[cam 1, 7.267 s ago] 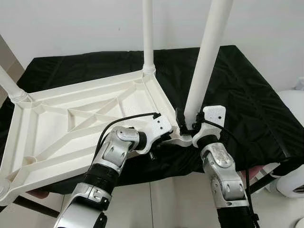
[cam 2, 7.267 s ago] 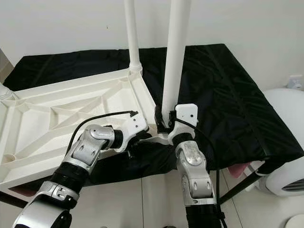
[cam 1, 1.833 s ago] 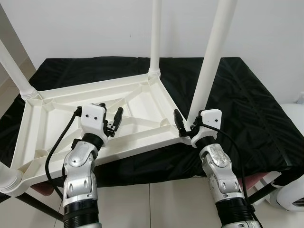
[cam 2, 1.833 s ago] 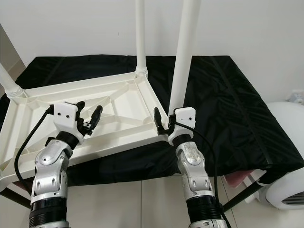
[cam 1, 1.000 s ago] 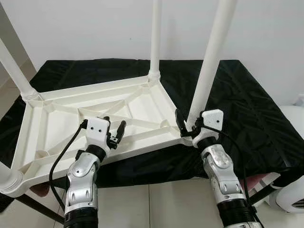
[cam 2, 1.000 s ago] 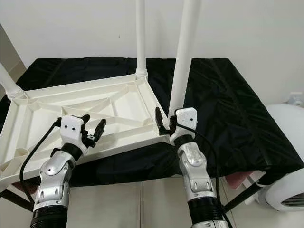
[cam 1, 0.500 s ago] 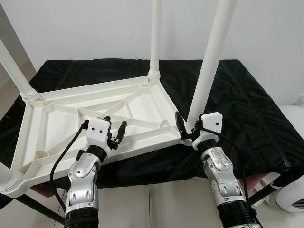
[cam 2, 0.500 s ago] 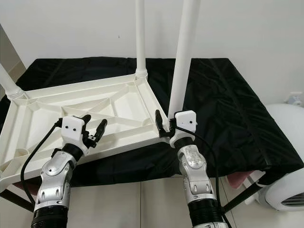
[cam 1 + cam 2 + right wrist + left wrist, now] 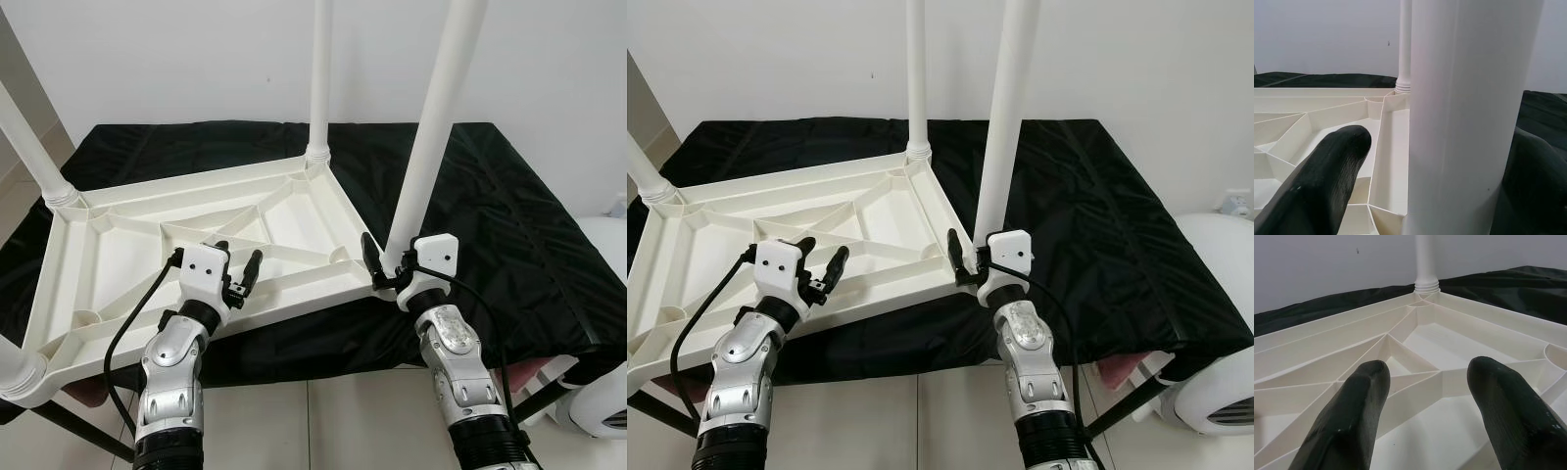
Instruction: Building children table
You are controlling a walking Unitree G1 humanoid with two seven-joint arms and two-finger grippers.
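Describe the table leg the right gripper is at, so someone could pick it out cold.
An upside-down white tabletop lies on the black-covered bench, its legs pointing up. The leg rises from the near corner on the robot's right. Alone among them, it stands between the right gripper's black fingers.

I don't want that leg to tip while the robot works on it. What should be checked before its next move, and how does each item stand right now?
1. Right gripper around the base of the near leg: ok, one finger on each side.
2. Firm clamp on that leg: cannot tell; pad contact is not visible.
3. Left gripper free: ok, fingers open over the ribbed underside, holding nothing.
4. Tabletop lies upside down on the black cloth: ok, though its near left corner overhangs the edge.
5. Near leg fully seated in its corner socket: cannot tell, the gripper hides the joint.
6. Far leg upright in its socket: ok.
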